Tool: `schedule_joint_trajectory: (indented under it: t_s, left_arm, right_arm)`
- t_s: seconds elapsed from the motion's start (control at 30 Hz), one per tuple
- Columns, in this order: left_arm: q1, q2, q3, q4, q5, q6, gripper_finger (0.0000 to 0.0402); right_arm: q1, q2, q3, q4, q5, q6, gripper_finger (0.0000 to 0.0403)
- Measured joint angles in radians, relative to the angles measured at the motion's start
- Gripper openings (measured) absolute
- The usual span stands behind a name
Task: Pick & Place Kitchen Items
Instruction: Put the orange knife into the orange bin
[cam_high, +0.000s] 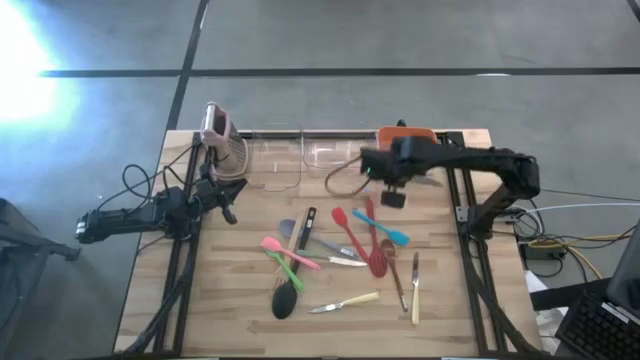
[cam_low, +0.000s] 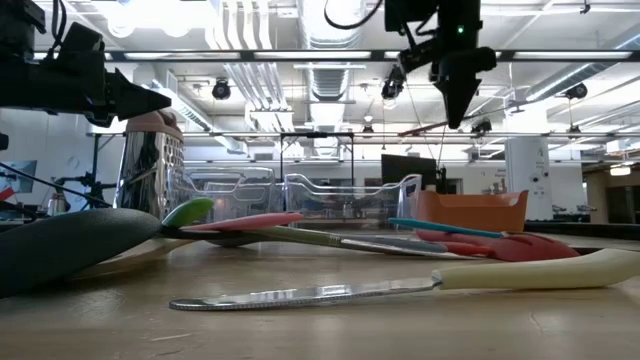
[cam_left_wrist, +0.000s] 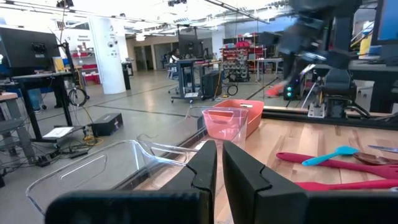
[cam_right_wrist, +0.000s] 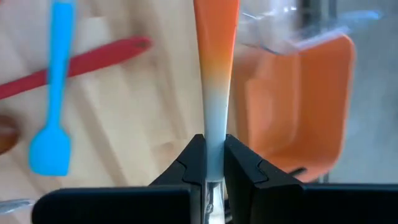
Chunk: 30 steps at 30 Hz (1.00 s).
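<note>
R gripper (cam_right_wrist: 209, 163) is clamping an orange-white utensil (cam_right_wrist: 215, 68) by its thin end, hanging it above the table just beside the orange bin (cam_right_wrist: 298, 106), prob. for dropping in. L gripper (cam_left_wrist: 219, 167) is idling clenched, empty, well left of that bin. Approx. 12 utensils (cam_high: 340, 255) are lying loose in front of the bin; 2 clear bins (cam_high: 300, 160).

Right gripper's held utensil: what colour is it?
Orange, fading to white at the gripped end: the utensil pinched in the right gripper. Right wrist view shows it best.
</note>
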Motion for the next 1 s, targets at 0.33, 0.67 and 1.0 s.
schedule_joint_trajectory:
  t_s: [0.33, 0.67, 1.0]
  left_arm:
    - [0.0, 0.0, 0.0, 0.0, 0.0, 0.0, 0.003]
    - [0.0, 0.0, 0.0, 0.0, 0.0, 0.0, 0.003]
    - [0.0, 0.0, 0.0, 0.0, 0.0, 0.0, 0.003]
  right_arm:
    - [-0.307, 0.023, -0.002, 0.004, 0.0, -0.068, 0.0024]
    - [-0.465, 0.126, -0.002, 0.109, -0.038, -0.2, 0.0024]
    - [-0.549, 0.217, -0.004, 0.154, -0.049, -0.26, 0.0024]
